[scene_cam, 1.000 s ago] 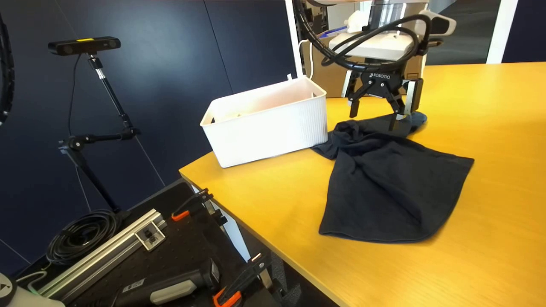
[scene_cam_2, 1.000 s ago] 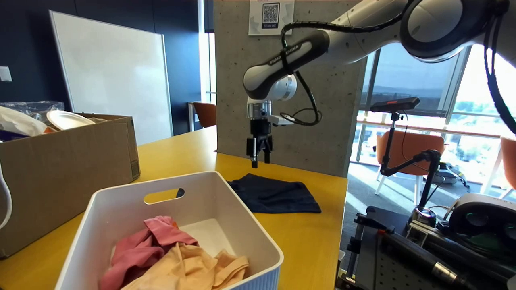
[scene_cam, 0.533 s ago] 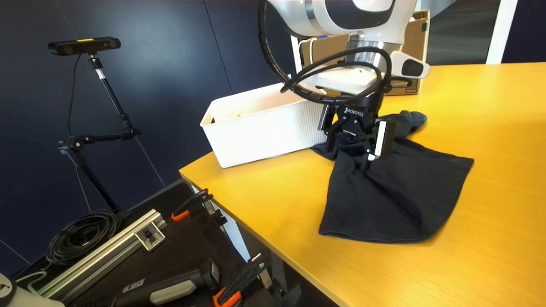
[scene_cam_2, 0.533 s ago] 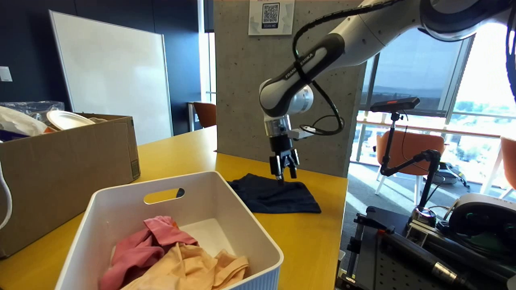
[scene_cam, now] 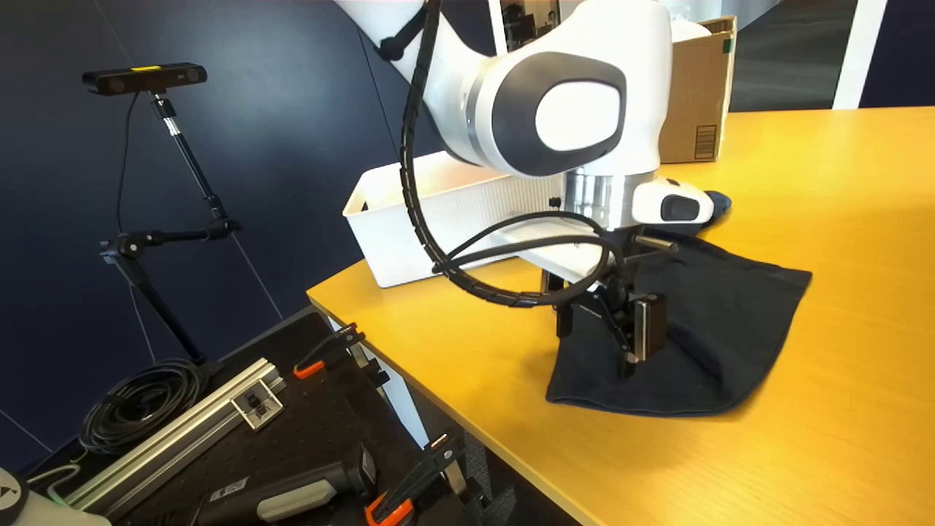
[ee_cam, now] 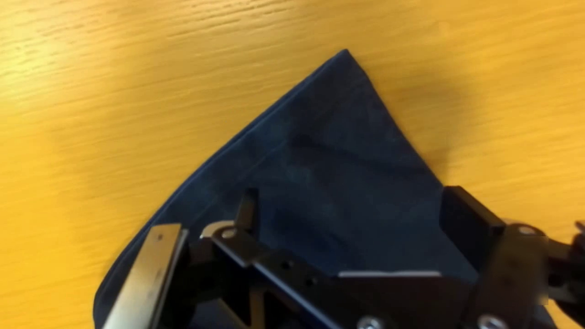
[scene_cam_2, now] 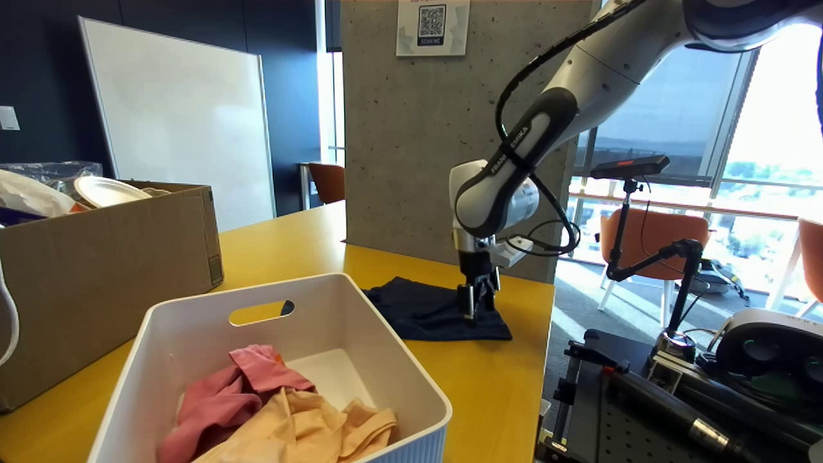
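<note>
A dark navy cloth (scene_cam: pixel 730 314) lies loosely spread on the yellow table, its far part bunched near the white bin. In an exterior view my gripper (scene_cam: pixel 595 349) hangs low over the cloth's near part, pointing down. The wrist view has the gripper (ee_cam: pixel 350 196) with fingers wide apart and nothing gripped between them. One corner of the cloth (ee_cam: pixel 343 137) points away beyond the fingertips there. Whether the fingertips touch the fabric I cannot tell. From another side, the gripper (scene_cam_2: pixel 481 313) appears over the cloth's right portion (scene_cam_2: pixel 418 308).
A white bin (scene_cam_2: pixel 193 331) holds a pink cloth (scene_cam_2: pixel 222 402) and a peach cloth (scene_cam_2: pixel 296 427). Behind it stands a filled cardboard box (scene_cam_2: pixel 109 276). A concrete pillar (scene_cam_2: pixel 418 128) rises at the table's edge. Clamps and a camera stand (scene_cam: pixel 179 146) occupy the black platform beside the table.
The arm has come down and moved away from the bin and box, from above the bunched part of the cloth to its near part. The gripper has stayed open; the cloth looks unmoved.
</note>
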Robot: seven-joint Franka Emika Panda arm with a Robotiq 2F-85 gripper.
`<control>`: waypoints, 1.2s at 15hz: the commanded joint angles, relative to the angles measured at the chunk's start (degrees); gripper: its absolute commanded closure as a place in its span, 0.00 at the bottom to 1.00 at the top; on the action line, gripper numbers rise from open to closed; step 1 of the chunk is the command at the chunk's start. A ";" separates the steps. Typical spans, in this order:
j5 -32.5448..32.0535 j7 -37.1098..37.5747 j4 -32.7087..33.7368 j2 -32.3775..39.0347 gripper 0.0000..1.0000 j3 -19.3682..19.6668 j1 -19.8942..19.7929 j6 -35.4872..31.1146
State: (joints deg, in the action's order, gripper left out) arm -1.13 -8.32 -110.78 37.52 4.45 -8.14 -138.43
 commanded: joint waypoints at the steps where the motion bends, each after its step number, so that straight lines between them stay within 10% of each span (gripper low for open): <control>1: -1.19 0.07 -6.37 -1.93 0.00 0.74 -0.45 -9.91; 3: -0.96 -0.34 -8.91 -2.34 0.00 0.76 -0.91 -13.68; 4: -0.77 -0.71 -10.15 -2.61 0.25 0.53 -1.27 -15.15; 14: -0.84 -1.24 -23.44 -9.53 0.95 0.36 -1.33 -19.57; 18: -4.35 1.90 -31.45 -14.79 0.97 4.52 1.57 -19.26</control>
State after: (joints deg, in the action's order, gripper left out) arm -2.30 -8.96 -135.46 27.81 5.88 -8.65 -158.27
